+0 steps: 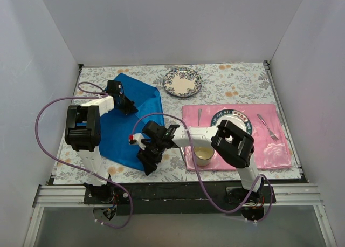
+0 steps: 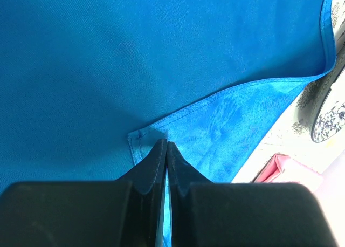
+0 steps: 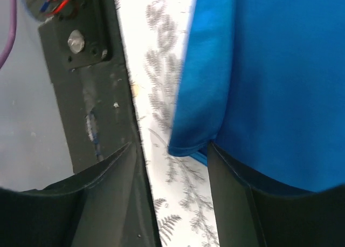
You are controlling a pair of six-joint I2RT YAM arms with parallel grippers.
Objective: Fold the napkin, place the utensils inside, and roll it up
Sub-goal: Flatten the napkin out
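- The napkin (image 1: 119, 139) lies on the left side of the table (image 1: 237, 80), with one layer folded over.
- Left jaws are closed, with their tips at a hemmed corner of the fold; I cannot tell whether they pinch cloth.
- Right jaws stand open, astride the napkin's near edge.
- A fork (image 1: 268, 127) and a spoon (image 1: 199, 116) lie on the pink placemat (image 1: 280, 150).

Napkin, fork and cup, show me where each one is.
napkin (image 1: 143, 98), top external view, bare upper-right area.
fork (image 1: 268, 127), top external view, middle of its length.
cup (image 1: 204, 154), top external view, its pale inside.
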